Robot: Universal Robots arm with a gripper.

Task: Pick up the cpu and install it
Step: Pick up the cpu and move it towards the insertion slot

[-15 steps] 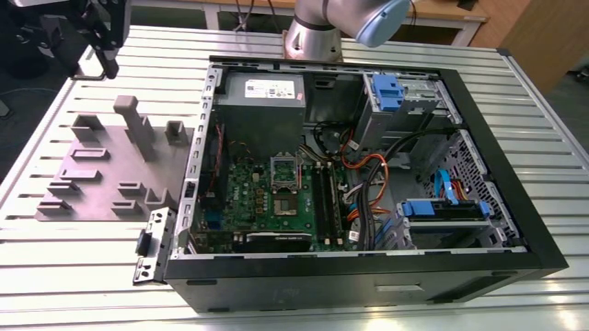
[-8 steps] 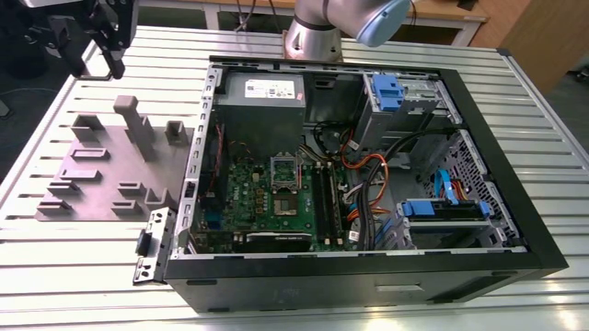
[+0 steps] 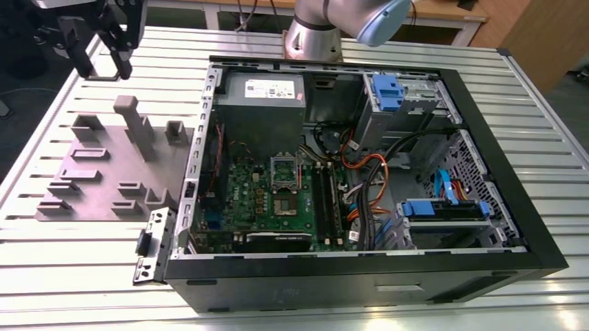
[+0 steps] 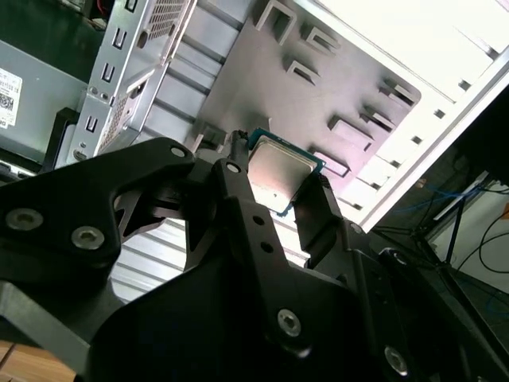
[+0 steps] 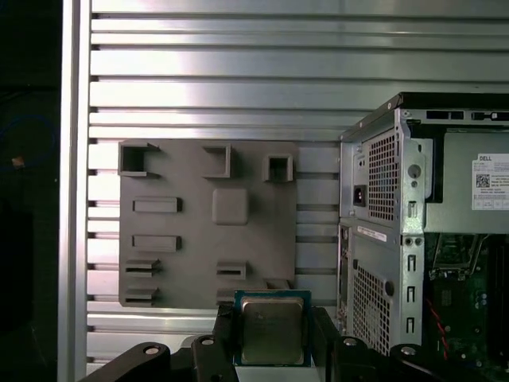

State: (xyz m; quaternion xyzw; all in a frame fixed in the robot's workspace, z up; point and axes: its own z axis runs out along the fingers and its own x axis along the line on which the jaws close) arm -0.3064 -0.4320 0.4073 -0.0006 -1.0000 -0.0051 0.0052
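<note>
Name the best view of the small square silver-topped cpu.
First wrist view: the small square silver-topped cpu faces it flat, gripped by the black claw. Second wrist view: tilted, partly behind the fingers. Exterior view: too small to tell.

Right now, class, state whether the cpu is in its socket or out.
Out: the cpu is clamped between the jaws, outside the computer case, near the grey fixture plate.

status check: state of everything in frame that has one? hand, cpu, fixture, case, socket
hand: shut on the cpu, raised off the table near the fixture plate.
cpu: clamped by two opposite edges, metal top showing, not installed.
fixture plate: lying flat on the table.
computer case: on its side, side panel off, interior exposed.
cpu socket: frame looks swung open, no chip seated as far as I can tell.
</note>
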